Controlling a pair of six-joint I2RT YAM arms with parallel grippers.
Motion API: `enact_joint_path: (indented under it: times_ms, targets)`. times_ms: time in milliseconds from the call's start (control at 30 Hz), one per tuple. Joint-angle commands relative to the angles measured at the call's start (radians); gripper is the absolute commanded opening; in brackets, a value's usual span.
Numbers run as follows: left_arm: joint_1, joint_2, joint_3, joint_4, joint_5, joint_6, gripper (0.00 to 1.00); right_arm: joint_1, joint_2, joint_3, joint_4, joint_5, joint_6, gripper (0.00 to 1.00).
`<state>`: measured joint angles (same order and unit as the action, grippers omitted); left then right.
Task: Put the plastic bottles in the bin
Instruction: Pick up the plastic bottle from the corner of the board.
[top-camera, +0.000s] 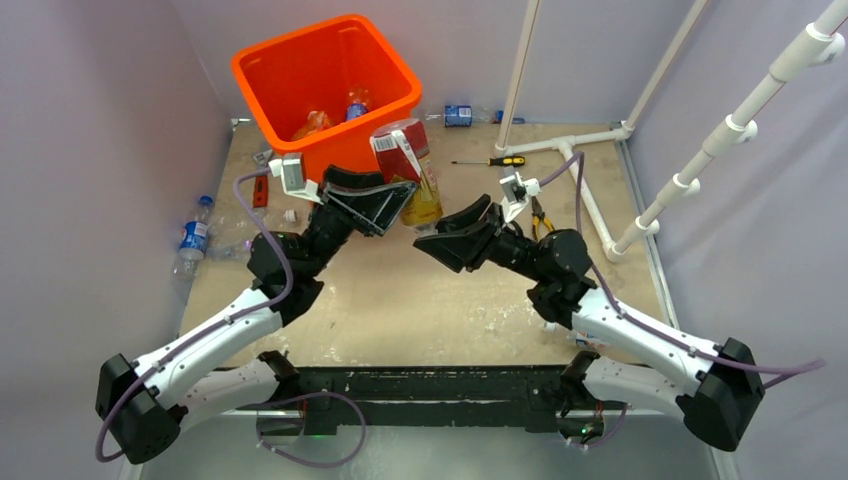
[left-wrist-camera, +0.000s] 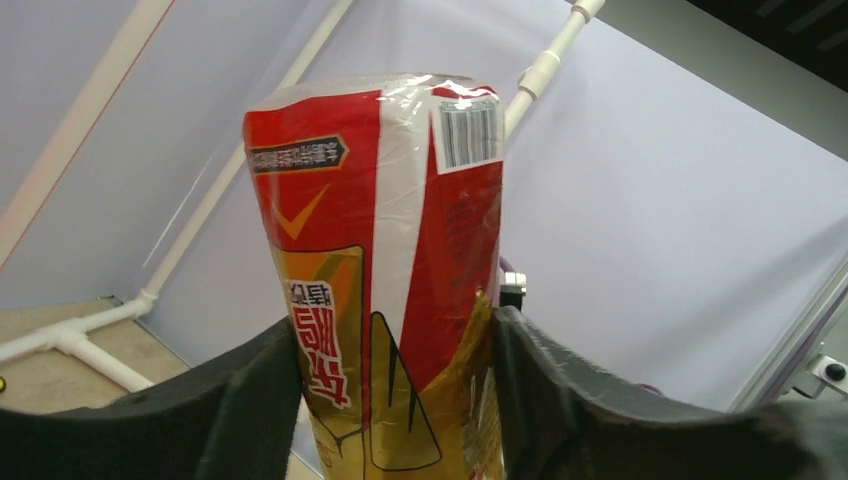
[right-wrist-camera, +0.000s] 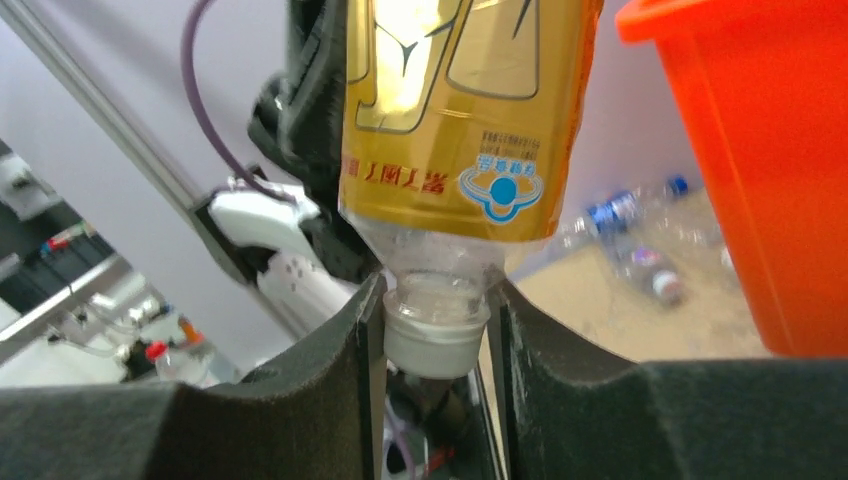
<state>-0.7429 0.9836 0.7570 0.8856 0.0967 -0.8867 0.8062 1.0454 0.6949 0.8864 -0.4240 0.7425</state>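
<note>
Right wrist view alone shows my right end effector (right-wrist-camera: 437, 295) pinching the cap (right-wrist-camera: 435, 340) of the red-and-gold bottle (right-wrist-camera: 460, 110); left wrist shows my left end effector (left-wrist-camera: 395, 330) opening round its body. Top external: bottle aloft beside the bin (top-camera: 300, 38), cap hidden.

Our left arm (top-camera: 215, 330) reaches forward with its elbow bent, the left gripper (left-wrist-camera: 395, 380) opening round the red-and-gold bottle (left-wrist-camera: 400, 220). Our right arm (top-camera: 640, 330) angles leftward toward it, the right gripper (right-wrist-camera: 437, 292) closed on that bottle's cap (right-wrist-camera: 435, 340).
</note>
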Motion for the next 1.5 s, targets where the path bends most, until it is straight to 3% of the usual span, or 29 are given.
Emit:
enact_joint_path:
  times_ms: [0, 67, 267, 400, 533, 667, 767, 933, 1067, 1200, 1333, 1467]
  targets:
    - [-0.016, -0.116, 0.05, -0.229, 0.005, 0.094, 0.82, -0.004, -0.131, 0.111, -0.304, 0.006, -0.246, 0.0]
    - [-0.016, -0.172, 0.104, -0.379, -0.023, 0.173, 0.92, -0.004, -0.207, 0.15, -0.503, 0.042, -0.338, 0.0]
    - [-0.015, -0.247, 0.377, -0.828, -0.048, 0.523, 0.98, -0.004, -0.292, 0.347, -1.127, 0.2, -0.495, 0.0]
    - [-0.015, -0.223, 0.559, -1.071, 0.098, 0.802, 0.99, -0.004, -0.262, 0.448, -1.382, 0.32, -0.503, 0.0]
    - [-0.015, -0.178, 0.62, -1.196, 0.111, 1.021, 0.99, -0.003, -0.239, 0.525, -1.527, 0.309, -0.497, 0.0]
    - [-0.016, -0.12, 0.581, -1.179, 0.134, 1.095, 0.99, -0.004, -0.228, 0.597, -1.614, 0.354, -0.518, 0.0]
    - [-0.015, -0.081, 0.564, -1.156, 0.226, 1.14, 0.99, -0.004, -0.2, 0.639, -1.682, 0.365, -0.565, 0.0]
    - [-0.015, -0.061, 0.57, -1.209, 0.429, 1.391, 0.99, -0.004, -0.18, 0.657, -1.731, 0.346, -0.614, 0.0]
    - [-0.017, -0.025, 0.612, -1.251, 0.482, 1.481, 0.99, -0.004, -0.171, 0.68, -1.711, 0.252, -0.618, 0.0]
    - [-0.025, -0.026, 0.598, -1.234, 0.453, 1.618, 0.99, -0.004, -0.174, 0.691, -1.663, 0.15, -0.595, 0.0]
    - [-0.073, -0.012, 0.589, -1.267, 0.346, 1.853, 0.99, -0.003, -0.131, 0.699, -1.666, 0.117, -0.585, 0.0]
    - [-0.258, 0.042, 0.588, -1.345, 0.09, 2.036, 0.99, -0.004, -0.094, 0.703, -1.667, 0.125, -0.582, 0.0]
